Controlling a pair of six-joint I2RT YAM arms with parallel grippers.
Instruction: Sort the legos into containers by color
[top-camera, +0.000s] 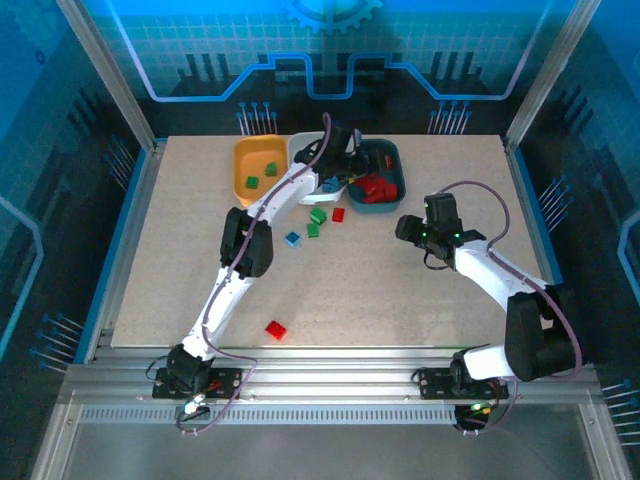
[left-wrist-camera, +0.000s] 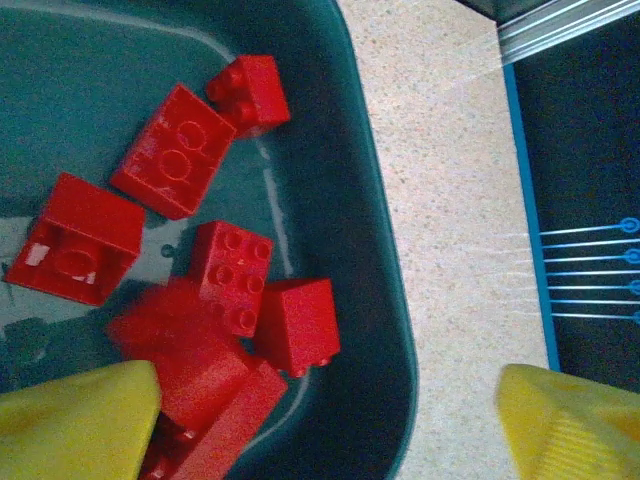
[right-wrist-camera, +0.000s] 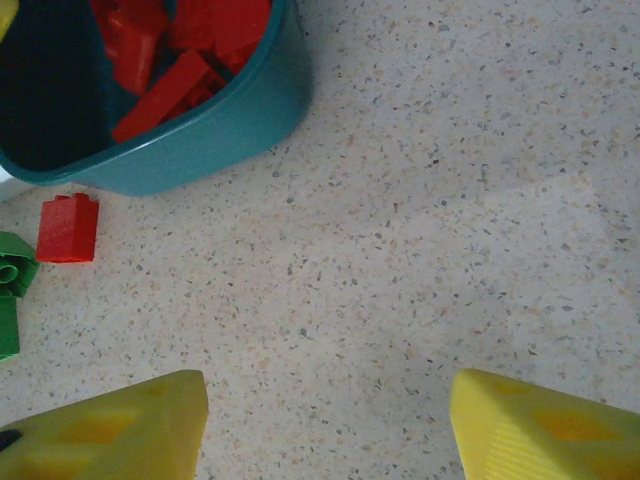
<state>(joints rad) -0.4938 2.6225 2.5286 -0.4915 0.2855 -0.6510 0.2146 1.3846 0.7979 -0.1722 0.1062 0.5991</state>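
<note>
The dark teal tray (top-camera: 397, 168) at the back holds several red legos (left-wrist-camera: 228, 275). My left gripper (top-camera: 350, 150) hangs over that tray, open, with nothing between its yellow fingers (left-wrist-camera: 80, 415). The orange-yellow tray (top-camera: 246, 158) has two green bricks (top-camera: 253, 182) in it. The white tray (top-camera: 306, 148) between them is mostly hidden by the left arm. Loose on the table lie green bricks (top-camera: 316, 217), a red brick (top-camera: 338, 214), a blue brick (top-camera: 292, 238) and a red brick (top-camera: 276, 330) near the front. My right gripper (top-camera: 420, 232) is open above bare table, right of the loose bricks.
The teal tray's rim (right-wrist-camera: 200, 140) and a red brick (right-wrist-camera: 68, 228) sit at the upper left of the right wrist view, with green bricks (right-wrist-camera: 12, 272) at the left edge. Metal frame posts (top-camera: 105, 70) stand at the table's back corners.
</note>
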